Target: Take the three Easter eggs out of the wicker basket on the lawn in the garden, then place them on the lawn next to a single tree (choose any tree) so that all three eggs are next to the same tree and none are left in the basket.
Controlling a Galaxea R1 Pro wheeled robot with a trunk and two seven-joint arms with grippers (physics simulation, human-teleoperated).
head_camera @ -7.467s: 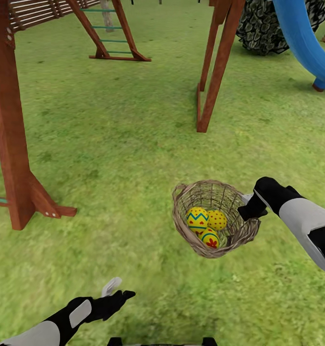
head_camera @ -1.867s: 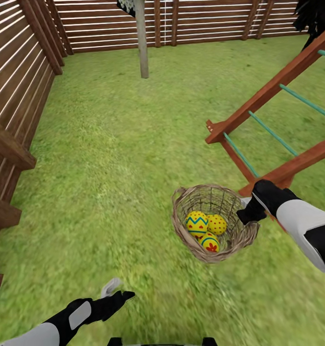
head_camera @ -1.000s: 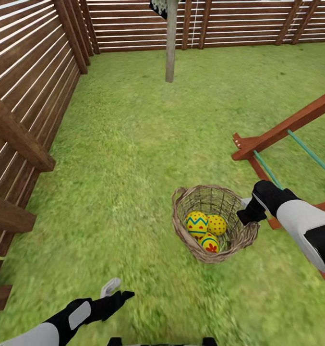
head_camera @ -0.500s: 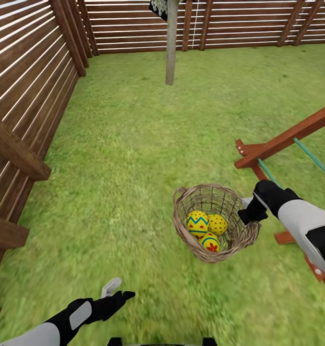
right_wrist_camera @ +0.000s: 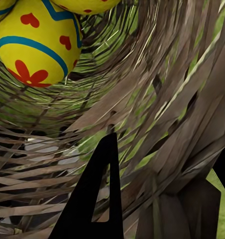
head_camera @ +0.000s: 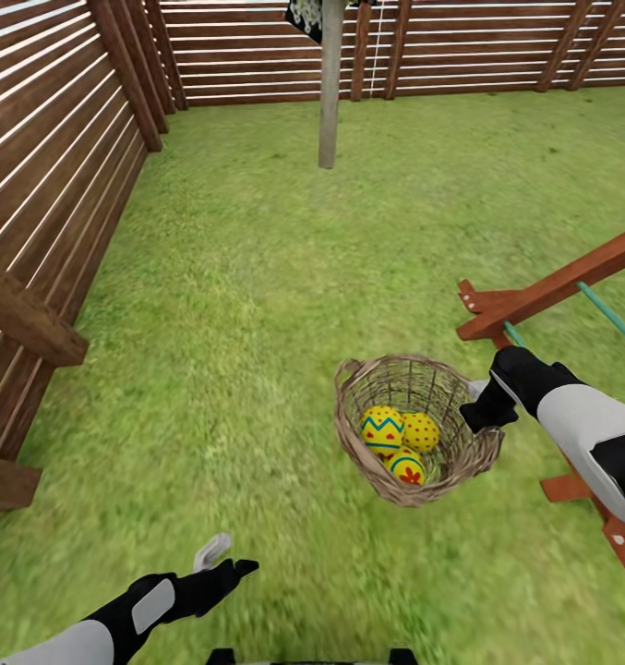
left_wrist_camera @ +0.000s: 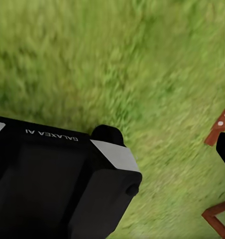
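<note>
Your right end effector (head_camera: pixel 481 406) is clenched on the rim of the wicker basket (head_camera: pixel 414 462), carrying it tilted above the lawn (head_camera: pixel 247 305). All three Easter eggs (head_camera: pixel 400 434) sit inside, touching one another. The right wrist view shows one egg (right_wrist_camera: pixel 37 45) close inside the basket, with parts of the other two. Your left end effector (head_camera: pixel 222 557) hangs low and holds nothing; whether it is released you cannot tell. Open grass runs ahead to the tree (head_camera: pixel 330 92), with the fence (head_camera: pixel 54 185) along the left and the play tower's frame (head_camera: pixel 552 296) on the right.

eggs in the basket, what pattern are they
Yellow eggs with blue zigzag bands and red spots, clearest in the right wrist view.
</note>
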